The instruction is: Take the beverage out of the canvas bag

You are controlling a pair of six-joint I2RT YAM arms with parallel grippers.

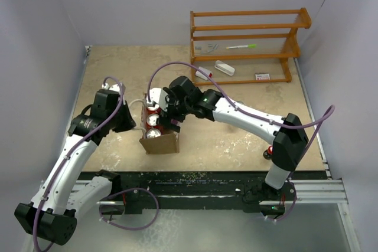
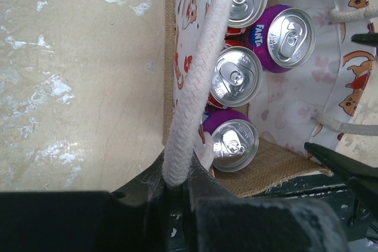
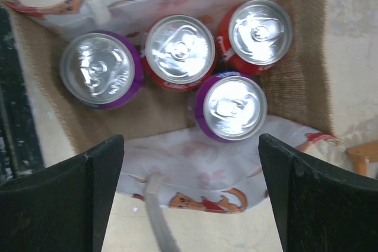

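**Position.** The canvas bag (image 1: 160,144) stands upright on the table (image 1: 236,140), close to the table's near edge and between the two arms. Bare tabletop lies to the right of the bag and beyond it. A wooden rack (image 1: 248,26) stands well apart from the bag, at the far right.

**Left gripper** (image 2: 177,184). It sits at the bag's left rim, clenched on a white rope handle (image 2: 198,81), which bows out to the left of the bag.

**Right gripper** (image 3: 189,187). It hangs over the bag's open mouth with its jaws released and spread wide. Both fingers are above the rim and touch nothing.

**Contents.** Four upright cans with silver tops.
- Three stand in a row along one wall: a purple can (image 3: 100,69), a red can (image 3: 179,51) and a second red can (image 3: 260,30).
- A purple Fanta can (image 3: 234,105) stands in front of the two red cans, touching them, on the side nearest the right gripper.
- The burlap floor shows bare beside the Fanta can on both sides.

**Bag.** Tan burlap outside, with a white lining printed with orange figures. The mouth is held open.
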